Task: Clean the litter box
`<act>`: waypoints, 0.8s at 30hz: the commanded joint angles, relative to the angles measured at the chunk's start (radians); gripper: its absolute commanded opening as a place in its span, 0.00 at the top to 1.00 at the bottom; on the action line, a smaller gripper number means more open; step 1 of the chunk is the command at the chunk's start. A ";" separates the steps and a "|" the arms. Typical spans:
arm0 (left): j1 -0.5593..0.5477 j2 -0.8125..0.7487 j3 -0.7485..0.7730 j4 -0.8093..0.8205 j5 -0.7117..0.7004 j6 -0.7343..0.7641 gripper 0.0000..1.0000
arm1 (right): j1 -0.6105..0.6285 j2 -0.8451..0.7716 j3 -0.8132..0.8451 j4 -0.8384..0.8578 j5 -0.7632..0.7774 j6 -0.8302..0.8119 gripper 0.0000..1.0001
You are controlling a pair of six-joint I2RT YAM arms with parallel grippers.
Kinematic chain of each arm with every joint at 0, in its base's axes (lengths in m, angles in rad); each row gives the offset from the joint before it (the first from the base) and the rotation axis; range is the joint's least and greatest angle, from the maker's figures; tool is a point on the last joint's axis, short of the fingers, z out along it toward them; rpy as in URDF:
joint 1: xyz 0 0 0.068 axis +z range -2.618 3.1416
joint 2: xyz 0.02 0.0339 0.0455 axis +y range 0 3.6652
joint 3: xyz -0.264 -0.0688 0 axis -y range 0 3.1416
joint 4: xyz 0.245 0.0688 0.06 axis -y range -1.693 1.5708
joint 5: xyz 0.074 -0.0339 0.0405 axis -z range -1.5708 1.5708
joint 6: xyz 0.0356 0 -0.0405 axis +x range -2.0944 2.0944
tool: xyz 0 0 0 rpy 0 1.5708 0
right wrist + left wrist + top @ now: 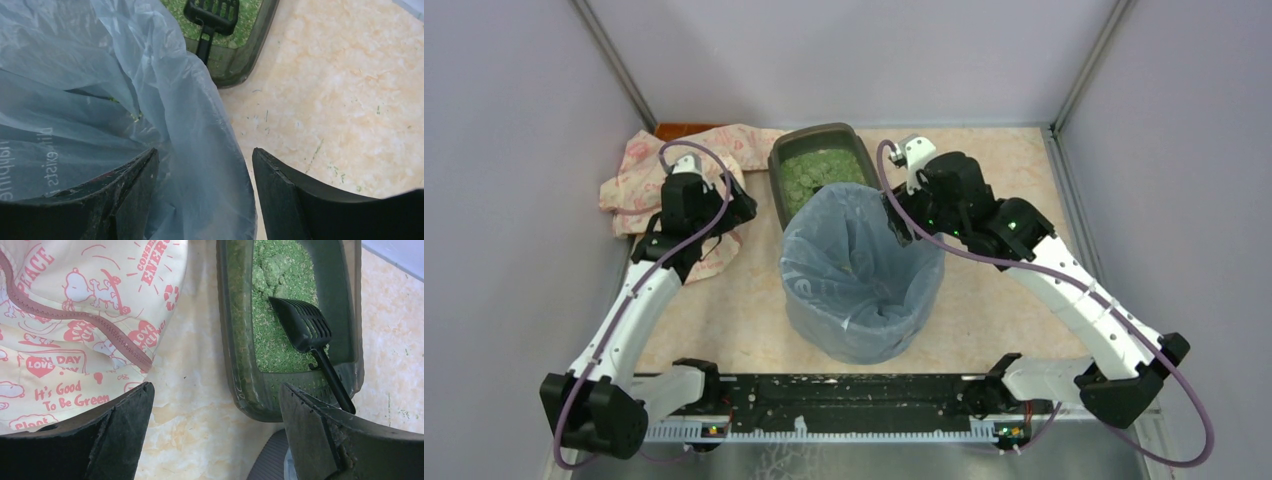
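Note:
The litter box (819,160) is a shallow dark tray of green litter at the back centre, and its near end is hidden behind the bin. In the left wrist view the litter box (240,340) holds clumped litter and a black slotted scoop (302,327), whose handle leans over the near rim. The same scoop (212,11) shows in the right wrist view. My left gripper (216,390) hangs open above bare table, left of the box's near corner, with nothing in it. My right gripper (205,152) is open astride the bin's bag rim (200,125), one finger inside and one outside.
A round bin (862,275) lined with a blue-grey bag stands directly in front of the box. A cream cloth with pink prints (674,175) lies bunched at the back left, under the left arm. Green litter specks (320,150) dot the table to the right of the bin. Grey walls enclose the table.

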 commanded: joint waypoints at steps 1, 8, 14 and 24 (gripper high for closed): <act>0.004 -0.030 -0.015 0.032 0.016 0.024 0.00 | 0.015 -0.004 0.021 0.010 0.090 -0.023 0.31; 0.003 -0.024 -0.016 0.039 0.028 0.026 0.00 | 0.015 -0.003 0.001 0.061 0.119 -0.022 0.60; 0.005 -0.029 -0.027 0.042 0.034 0.023 0.00 | 0.015 0.010 -0.006 0.059 0.169 -0.022 0.83; 0.003 -0.037 -0.029 0.042 0.036 0.024 0.00 | -0.071 -0.016 -0.017 0.085 0.169 -0.012 1.00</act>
